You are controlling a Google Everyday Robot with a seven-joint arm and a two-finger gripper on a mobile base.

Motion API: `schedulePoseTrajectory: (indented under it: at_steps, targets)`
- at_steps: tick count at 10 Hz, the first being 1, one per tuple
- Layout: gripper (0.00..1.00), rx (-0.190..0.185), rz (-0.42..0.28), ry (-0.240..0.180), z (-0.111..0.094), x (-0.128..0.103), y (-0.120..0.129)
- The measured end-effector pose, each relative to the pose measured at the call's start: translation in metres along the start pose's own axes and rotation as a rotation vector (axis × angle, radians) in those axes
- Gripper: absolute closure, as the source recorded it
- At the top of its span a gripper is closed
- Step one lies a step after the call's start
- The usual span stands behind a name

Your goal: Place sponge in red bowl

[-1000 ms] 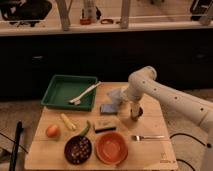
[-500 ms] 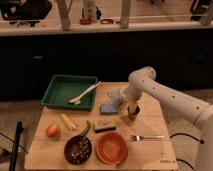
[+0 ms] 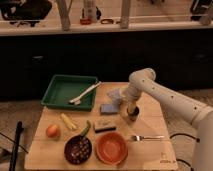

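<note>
The red bowl [image 3: 111, 148] stands empty near the table's front edge. A rectangular sponge [image 3: 104, 125] with a pale top lies flat just behind it. A bluish flat block [image 3: 108, 108] lies further back, beside a pale crumpled cloth [image 3: 116, 94]. My gripper [image 3: 132, 112] hangs from the white arm [image 3: 160, 95], points down and is low over the table. It is to the right of the bluish block and back-right of the sponge. It is apart from the bowl.
A green tray [image 3: 60, 87] with a white utensil [image 3: 85, 93] sits at back left. A dark bowl [image 3: 78, 149], a green pepper [image 3: 85, 129], a yellow item [image 3: 68, 121] and an orange fruit [image 3: 53, 131] lie at front left. A fork [image 3: 147, 137] lies right of the red bowl.
</note>
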Motion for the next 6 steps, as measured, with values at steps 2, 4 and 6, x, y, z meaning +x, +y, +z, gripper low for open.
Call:
schedulePoseTrajectory:
  at_steps: [2,4,6]
  targets:
    - [0.20,0.000,-0.006,0.008,-0.003,0.002,-0.004]
    - [0.20,0.006,-0.028,0.014,-0.024,0.001,-0.012]
    - [0.20,0.012,-0.045,0.017,-0.039,-0.001,-0.017]
